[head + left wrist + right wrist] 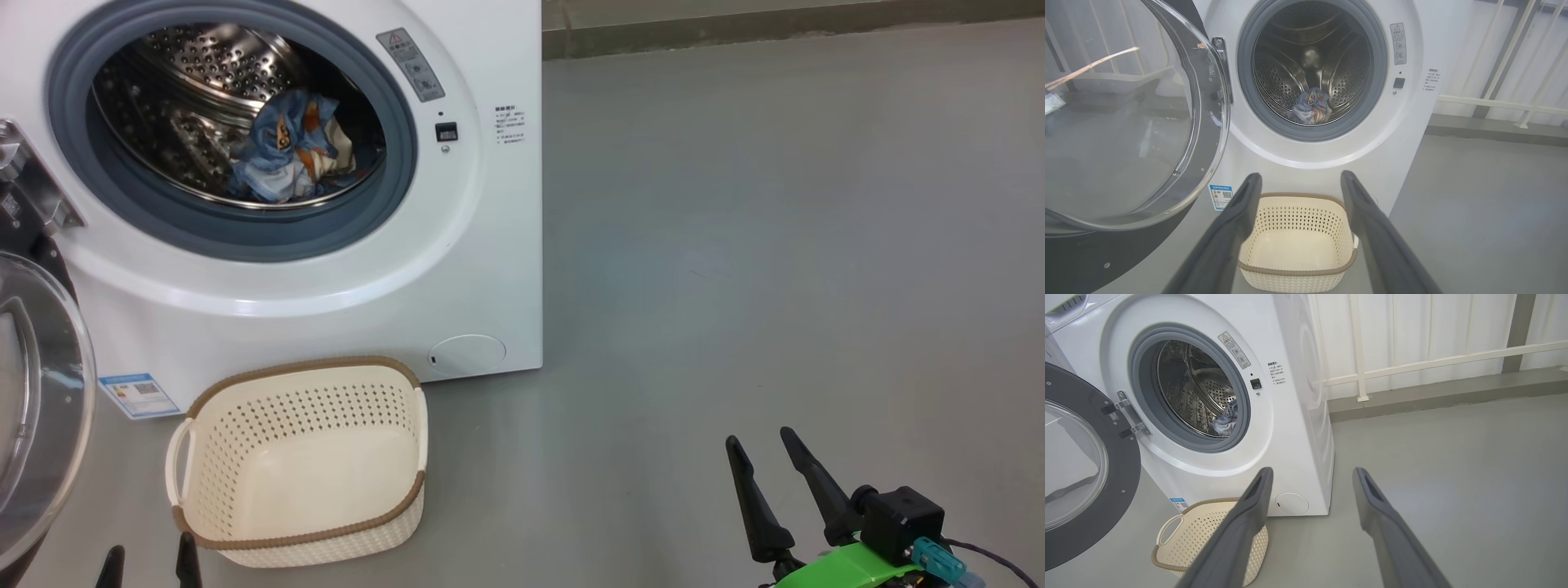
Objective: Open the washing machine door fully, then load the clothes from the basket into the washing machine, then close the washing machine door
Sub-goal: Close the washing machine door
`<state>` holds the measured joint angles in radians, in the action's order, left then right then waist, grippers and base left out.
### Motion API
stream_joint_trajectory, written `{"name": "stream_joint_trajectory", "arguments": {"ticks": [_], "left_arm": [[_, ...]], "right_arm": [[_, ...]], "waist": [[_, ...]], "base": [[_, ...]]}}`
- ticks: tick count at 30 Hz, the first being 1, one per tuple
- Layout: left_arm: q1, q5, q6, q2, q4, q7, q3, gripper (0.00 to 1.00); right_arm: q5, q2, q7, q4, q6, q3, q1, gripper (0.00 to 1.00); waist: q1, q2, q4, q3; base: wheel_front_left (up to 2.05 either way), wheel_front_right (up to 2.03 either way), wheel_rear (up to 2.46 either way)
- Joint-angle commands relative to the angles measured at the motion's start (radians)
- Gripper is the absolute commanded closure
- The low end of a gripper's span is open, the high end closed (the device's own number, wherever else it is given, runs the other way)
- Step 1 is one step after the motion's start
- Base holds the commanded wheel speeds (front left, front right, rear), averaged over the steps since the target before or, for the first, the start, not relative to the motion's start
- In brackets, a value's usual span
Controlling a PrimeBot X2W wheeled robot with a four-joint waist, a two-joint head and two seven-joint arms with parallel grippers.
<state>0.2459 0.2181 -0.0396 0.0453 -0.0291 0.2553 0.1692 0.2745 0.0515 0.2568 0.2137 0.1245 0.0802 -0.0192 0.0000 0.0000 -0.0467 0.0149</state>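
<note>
The washing machine door [1118, 143] is what's left for us here. It's swung wide open on the robot's left, hanging off its hinge [1126, 416] beside the drum opening. The clothes [290, 151] are a crumpled blue bundle low in the steel drum [188, 106], and the basket [310, 408] sits empty on the floor, just in front of the washing machine [490, 245]. So loading looks done and closing is the step in hand.

Both tools are free. The left gripper [1300, 175] has its fingers spread apart with nothing between them, hovering over the basket and aimed at the machine. The right gripper [1312, 471] is the same, spread and empty, off to the right over bare floor.

How we'd do it: use the left arm, since it's the one near the door. Get the fingers behind the glossy black rim on the edge far from the hinge, where leverage is best. Push on the rim, not the glass bowl. Follow the door's arc round instead of shoving straight. Finish with a firm press on the latch side so it actually catches.

One thing to check: the bundle sits near the front lip. We can't really tell from these angles whether any fabric overlaps the grey-blue gasket [392, 188]. If it does, nudge it deeper first, or the door will pinch it and bounce back.
</note>
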Motion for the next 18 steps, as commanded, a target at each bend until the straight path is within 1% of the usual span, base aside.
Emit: {"name": "stream_joint_trajectory", "arguments": {"ticks": [1, 10, 14, 18], "left_arm": [[-0.041, 0.001, 0.002, 0.005, -0.028, 0.006, 0.028, 0.0], [-0.036, 0.003, 0.009, 0.005, -0.021, 0.006, 0.02, 0.0], [-0.038, 0.008, 0.012, 0.005, -0.015, 0.006, 0.02, 0.0], [-0.033, 0.011, 0.013, 0.005, -0.006, 0.006, 0.023, 0.0]], "right_arm": [[-0.002, -0.001, 0.005, -0.026, 0.006, 0.021, -0.007, 0.0], [-0.004, -0.001, 0.005, -0.022, 0.006, 0.017, 0.0, 0.0], [-0.002, -0.001, 0.005, -0.02, 0.006, 0.015, 0.008, 0.0], [0.003, -0.001, 0.005, -0.015, 0.006, 0.014, 0.017, 0.0]], "waist": [[0.0, 0.0, 0.001, 0.0], [0.0, 0.0, 0.016, 0.004], [0.0, 0.0, 0.046, 0.008], [0.0, 0.0, 0.09, 0.02]], "base": [[0.0, 0.0, 0.0], [0.0, 0.0, 0.0], [0.0, 0.0, 0.0], [0.0, 0.0, 0.0]]}}
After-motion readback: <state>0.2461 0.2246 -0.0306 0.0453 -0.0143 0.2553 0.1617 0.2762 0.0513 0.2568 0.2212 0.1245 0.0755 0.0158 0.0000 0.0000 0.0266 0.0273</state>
